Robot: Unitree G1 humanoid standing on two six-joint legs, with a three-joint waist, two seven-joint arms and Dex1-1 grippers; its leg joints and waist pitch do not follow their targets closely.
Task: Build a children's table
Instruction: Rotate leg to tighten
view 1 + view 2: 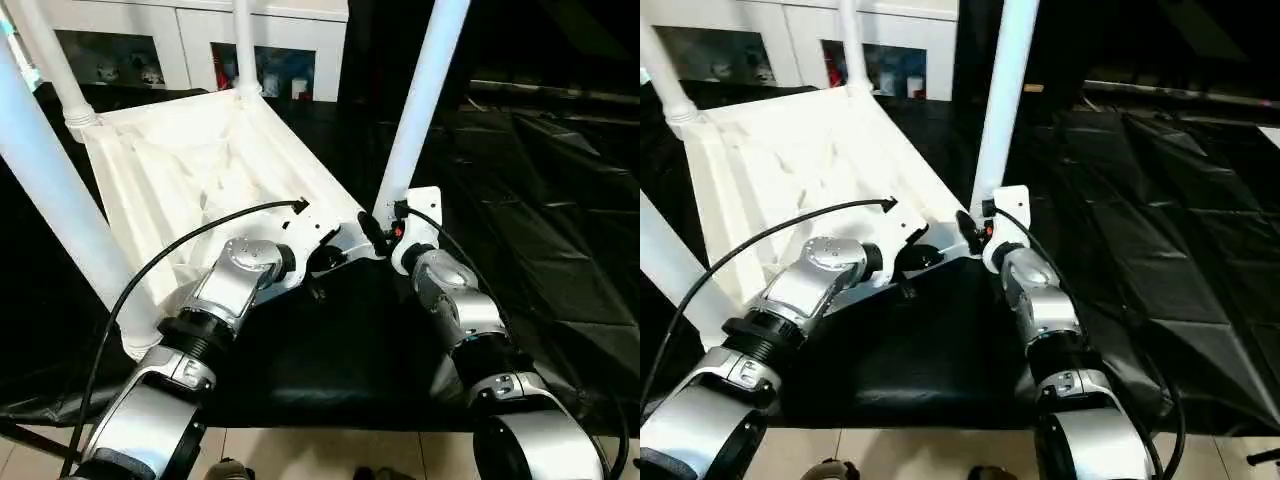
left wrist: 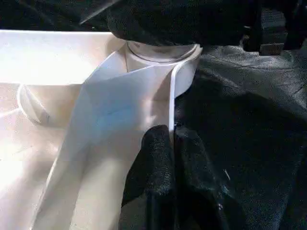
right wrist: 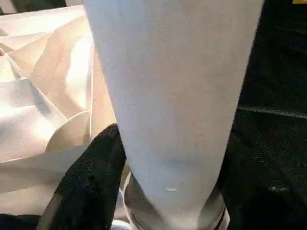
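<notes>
Plastic throughout: the tabletop [image 1: 190,170] lies upside down on the black sheet [image 1: 330,370], 4 legs standing in its sockets. Your left gripper [image 2: 171,143] pinches the thin rim nearly shut; your right gripper [image 3: 168,191] straddles the near leg [image 1: 425,95] at its base. Light, hollow, slick, probably flexing: grip low beside the sockets.

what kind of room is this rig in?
Likely an indoor room set up as a test space: a white glass-door cabinet with small items at the back, black sheeting spread over a work table above a pale tiled floor, with the upturned tabletop on it.
</notes>
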